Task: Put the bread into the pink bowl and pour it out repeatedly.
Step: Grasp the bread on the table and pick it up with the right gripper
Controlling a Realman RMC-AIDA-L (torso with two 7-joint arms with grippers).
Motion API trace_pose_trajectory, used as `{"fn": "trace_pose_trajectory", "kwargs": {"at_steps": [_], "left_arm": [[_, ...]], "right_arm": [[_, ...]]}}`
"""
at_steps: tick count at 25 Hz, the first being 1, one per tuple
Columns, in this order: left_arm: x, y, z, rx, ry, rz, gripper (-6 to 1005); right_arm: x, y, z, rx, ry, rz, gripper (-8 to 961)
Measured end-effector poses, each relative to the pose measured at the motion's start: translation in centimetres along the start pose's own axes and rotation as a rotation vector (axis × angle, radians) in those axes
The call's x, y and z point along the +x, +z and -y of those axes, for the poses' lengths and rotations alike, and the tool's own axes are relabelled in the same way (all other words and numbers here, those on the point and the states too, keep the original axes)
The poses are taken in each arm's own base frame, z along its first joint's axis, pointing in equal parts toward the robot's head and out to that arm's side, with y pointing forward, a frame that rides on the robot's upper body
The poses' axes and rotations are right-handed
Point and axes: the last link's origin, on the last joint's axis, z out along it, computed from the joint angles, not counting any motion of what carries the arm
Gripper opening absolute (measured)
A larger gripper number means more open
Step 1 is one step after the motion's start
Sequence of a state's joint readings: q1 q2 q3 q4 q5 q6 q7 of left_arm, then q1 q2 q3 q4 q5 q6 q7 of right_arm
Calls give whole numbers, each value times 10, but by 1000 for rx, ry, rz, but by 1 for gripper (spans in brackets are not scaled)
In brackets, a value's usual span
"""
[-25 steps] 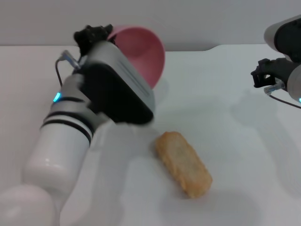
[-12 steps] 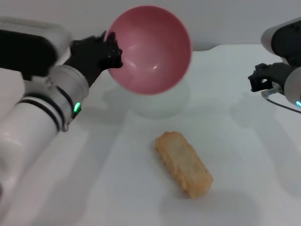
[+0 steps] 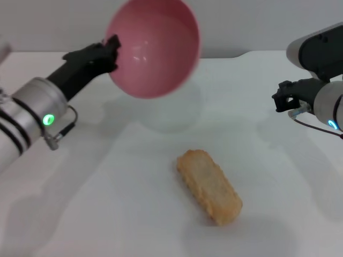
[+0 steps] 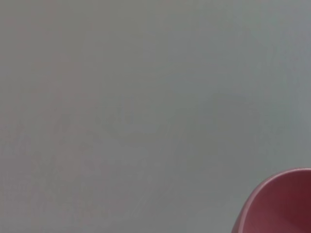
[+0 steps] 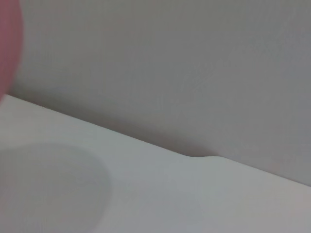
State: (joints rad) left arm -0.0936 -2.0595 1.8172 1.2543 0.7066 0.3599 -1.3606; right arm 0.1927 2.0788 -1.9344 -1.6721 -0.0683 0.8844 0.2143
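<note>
The bread (image 3: 209, 186), a golden-tan loaf, lies alone on the white table (image 3: 107, 203) near the middle, angled toward the front right. The pink bowl (image 3: 155, 48) hangs in the air behind and to the left of it, empty and tilted so that its inside faces forward. My left gripper (image 3: 111, 51) is shut on the bowl's left rim. A piece of the pink bowl (image 4: 279, 204) shows in the left wrist view, and a sliver of the pink bowl (image 5: 7, 48) in the right wrist view. My right gripper (image 3: 283, 99) hovers at the right, well apart from both.
A grey wall (image 3: 257, 21) rises behind the table's back edge. The bowl's shadow (image 3: 171, 115) falls on the tabletop beneath it.
My left arm has swung out to the left and lowered the bowl slightly, still tilted. The bread has stayed put. The right gripper has drifted slightly left.
</note>
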Motion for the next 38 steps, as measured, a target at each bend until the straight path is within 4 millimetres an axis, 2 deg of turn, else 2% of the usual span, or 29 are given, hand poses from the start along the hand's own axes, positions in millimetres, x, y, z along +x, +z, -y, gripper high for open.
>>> {"fn": "trace_pose_trajectory", "kwargs": {"at_steps": [1,2,7,14,19,20,21,23,27,29,32,37,38], "left_arm": [[0,0,0,0,0,0,48],[2,-6,10,52,-36,-16,48],[1,-10,24,223,11,23,48],[-10,-10,25,381,113,114,49],[-11,-9,23,345,58,117,49],[-11,-9,26,274,-37,102,49],[-11,-9,26,274,-37,102,48],[-10,-10,30,190,-149,75,48],[1,-21,42,15,-388,-78,48],[9,-29,43,-29,-408,-168,48],[16,-33,46,-15,-371,-215,49],[3,-35,68,118,-406,-176,49],[-7,-36,77,192,-391,-143,49]], "right_arm": [[0,0,0,-1,-2,0,-2],[0,0,-1,-2,-3,-1,-2],[1,1,-3,-19,2,-4,-1],[-1,1,-4,-23,-2,-3,-1],[-3,1,-5,-25,-5,-3,-2],[-4,1,-6,-28,-9,-2,-2],[-4,1,-6,-28,-9,-2,-2],[-3,1,-7,-29,-11,-2,-2],[-3,1,-7,-29,-12,-5,-1],[-2,2,-7,-29,-12,-7,-1],[-1,3,-8,-36,-7,-12,-1],[0,5,-10,-45,-6,-18,-2],[0,5,-10,-48,-7,-17,-2]]}}
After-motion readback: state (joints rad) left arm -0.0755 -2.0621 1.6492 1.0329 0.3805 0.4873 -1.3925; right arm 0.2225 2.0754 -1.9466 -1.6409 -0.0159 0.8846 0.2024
